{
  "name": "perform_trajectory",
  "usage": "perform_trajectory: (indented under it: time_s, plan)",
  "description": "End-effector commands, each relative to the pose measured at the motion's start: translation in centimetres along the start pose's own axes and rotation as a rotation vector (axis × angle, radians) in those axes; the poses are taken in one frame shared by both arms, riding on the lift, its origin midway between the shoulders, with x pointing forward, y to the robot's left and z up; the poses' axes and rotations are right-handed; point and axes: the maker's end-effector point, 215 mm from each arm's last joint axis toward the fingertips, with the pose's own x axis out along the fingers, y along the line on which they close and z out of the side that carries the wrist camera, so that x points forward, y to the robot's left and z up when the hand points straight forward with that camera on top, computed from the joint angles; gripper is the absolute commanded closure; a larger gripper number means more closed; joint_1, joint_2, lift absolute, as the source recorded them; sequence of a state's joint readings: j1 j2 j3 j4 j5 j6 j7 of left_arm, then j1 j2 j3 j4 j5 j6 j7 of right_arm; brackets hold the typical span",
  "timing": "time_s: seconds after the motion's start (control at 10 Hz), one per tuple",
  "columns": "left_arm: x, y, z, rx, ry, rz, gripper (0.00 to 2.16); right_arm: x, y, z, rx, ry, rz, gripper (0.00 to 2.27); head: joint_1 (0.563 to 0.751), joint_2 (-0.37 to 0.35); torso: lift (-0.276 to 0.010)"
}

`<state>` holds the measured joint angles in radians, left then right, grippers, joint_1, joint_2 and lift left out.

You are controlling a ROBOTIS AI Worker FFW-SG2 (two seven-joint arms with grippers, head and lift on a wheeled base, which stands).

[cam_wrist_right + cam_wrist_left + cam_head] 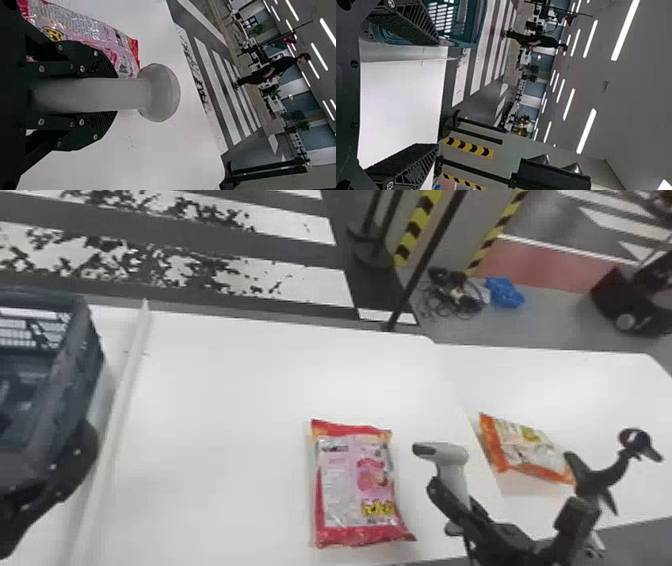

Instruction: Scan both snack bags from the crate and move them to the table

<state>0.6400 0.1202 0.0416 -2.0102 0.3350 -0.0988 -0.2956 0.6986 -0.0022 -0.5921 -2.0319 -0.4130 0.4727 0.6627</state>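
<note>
gripping pale-grey pistol-shaped scanner (454, 454): right black gripper (455, 492), jaws closed round its handle. left black gripper (75, 460) near blue plastic crate (67, 375), jaws wide, empty. red-pink glossy snack bag (355, 485) on white table (215, 415), left of scanner; orange-white snack bag (530, 447), right.

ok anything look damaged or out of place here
Beyond the table, cables lie in a loose tangle beside a crumpled blue item, and the white floor stripes look patchy, as if worn. No tear shows in the red bag or orange bag.
</note>
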Motion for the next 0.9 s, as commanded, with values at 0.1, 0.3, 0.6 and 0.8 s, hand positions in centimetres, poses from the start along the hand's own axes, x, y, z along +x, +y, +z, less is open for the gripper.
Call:
perform_trajectory:
  time_s: [0.1, 0.3, 0.6, 0.8]
  plan:
    - [-0.1, -0.1, 0.0, 0.0, -0.001, -0.001, 0.07, 1.9, 2.9, -1.4, -0.01, 0.027, 0.038, 2.24, 0.695, -0.275, -0.087]
    - [-0.3, 0.0, 0.1, 0.001, -0.005, 0.002, 0.07, 3.0, 4.8, -2.0, -0.024, 0.04, 0.067, 2.25, 0.695, -0.221, -0.087]
    - [-0.7, 0.1, 0.3, 0.007, -0.013, 0.004, 0.07, 4.5, 5.2, -3.4, -0.051, 0.063, 0.065, 2.25, 0.695, -0.175, -0.087]
    - [-0.9, 0.2, 0.4, 0.01, -0.019, 0.006, 0.07, 5.9, 4.4, -3.6, -0.101, 0.061, 0.034, 2.25, 0.695, -0.166, -0.087]
